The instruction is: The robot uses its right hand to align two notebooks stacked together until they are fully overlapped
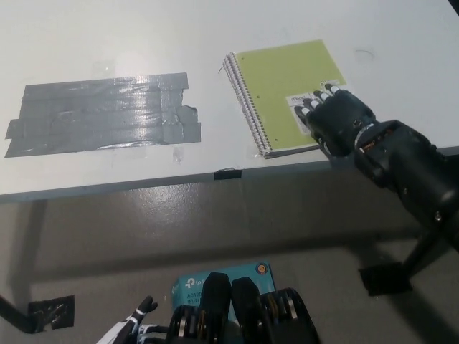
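Observation:
Two stacked spiral notebooks lie on the white table [215, 29] near its front edge. The top one has a lime-green cover [283, 82] with a white label; only the spiral edge [244, 107] of the one beneath shows at its left side. My black right hand [337, 120] is lifting over the cover's lower right corner, fingers spread and pointing up-left, holding nothing. The label is partly hidden under it. My white left hand [133, 328] hangs low at the bottom left, below the table, only partly in view.
A large patch of grey tape [104, 113] covers the table to the left of the notebooks. A small dark clip [227, 173] sits on the table's front edge. A teal box [193, 283] lies on the floor below.

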### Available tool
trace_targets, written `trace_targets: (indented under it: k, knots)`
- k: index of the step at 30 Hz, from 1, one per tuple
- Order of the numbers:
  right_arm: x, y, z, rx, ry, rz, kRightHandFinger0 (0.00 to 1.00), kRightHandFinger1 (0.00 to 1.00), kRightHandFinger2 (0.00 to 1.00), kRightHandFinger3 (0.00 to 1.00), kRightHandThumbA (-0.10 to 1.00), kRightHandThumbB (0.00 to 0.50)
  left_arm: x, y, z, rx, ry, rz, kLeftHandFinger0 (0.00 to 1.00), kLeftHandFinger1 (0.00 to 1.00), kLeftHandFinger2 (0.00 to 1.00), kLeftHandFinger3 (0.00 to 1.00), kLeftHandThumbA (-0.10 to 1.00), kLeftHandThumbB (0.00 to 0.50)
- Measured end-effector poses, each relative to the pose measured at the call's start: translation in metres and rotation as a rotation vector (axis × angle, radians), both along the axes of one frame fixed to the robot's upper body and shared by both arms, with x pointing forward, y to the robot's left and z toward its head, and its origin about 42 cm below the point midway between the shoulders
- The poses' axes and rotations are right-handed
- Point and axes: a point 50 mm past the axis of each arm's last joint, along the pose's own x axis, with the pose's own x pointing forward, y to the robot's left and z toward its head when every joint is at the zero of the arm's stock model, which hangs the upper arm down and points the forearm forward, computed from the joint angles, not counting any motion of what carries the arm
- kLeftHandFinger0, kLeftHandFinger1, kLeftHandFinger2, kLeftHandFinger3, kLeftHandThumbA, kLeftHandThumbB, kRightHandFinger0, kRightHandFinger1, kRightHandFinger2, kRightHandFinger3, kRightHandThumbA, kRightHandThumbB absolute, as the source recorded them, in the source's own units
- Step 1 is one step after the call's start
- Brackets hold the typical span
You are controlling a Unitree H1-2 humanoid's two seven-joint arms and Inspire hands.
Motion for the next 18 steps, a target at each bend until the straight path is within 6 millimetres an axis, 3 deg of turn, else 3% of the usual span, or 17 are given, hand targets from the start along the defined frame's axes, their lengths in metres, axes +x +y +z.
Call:
trace_targets:
  k: [3, 4, 6, 16, 18]
  knots:
    - [0.004, 0.005, 0.015, 0.001, -0.025, 0.013, 1.00, 1.00, 1.00, 1.00, 1.00, 0.400, -0.002, 0.001, -0.001, 0.001, 0.007, -0.002, 0.78, 0.76, 0.78, 1.00, 1.00, 0.500]
    - [0.005, 0.007, 0.020, 0.002, -0.033, 0.018, 1.00, 1.00, 1.00, 1.00, 1.00, 0.429, -0.004, 0.001, -0.002, 0.000, 0.010, -0.003, 0.78, 0.76, 0.77, 1.00, 1.00, 0.500]
    - [0.007, 0.009, 0.028, 0.008, -0.049, 0.025, 1.00, 1.00, 1.00, 1.00, 1.00, 0.437, -0.006, 0.002, -0.003, -0.001, 0.018, -0.005, 0.80, 0.78, 0.78, 1.00, 1.00, 0.500]
    - [0.010, 0.019, 0.052, 0.029, -0.099, 0.056, 1.00, 1.00, 1.00, 1.00, 1.00, 0.387, -0.018, 0.004, -0.012, -0.001, 0.053, -0.004, 0.75, 0.74, 0.75, 1.00, 1.00, 0.500]
    - [0.013, 0.021, 0.067, 0.042, -0.124, 0.057, 1.00, 1.00, 1.00, 1.00, 1.00, 0.426, -0.021, 0.004, -0.013, 0.000, 0.060, -0.002, 0.77, 0.73, 0.72, 1.00, 1.00, 0.500]
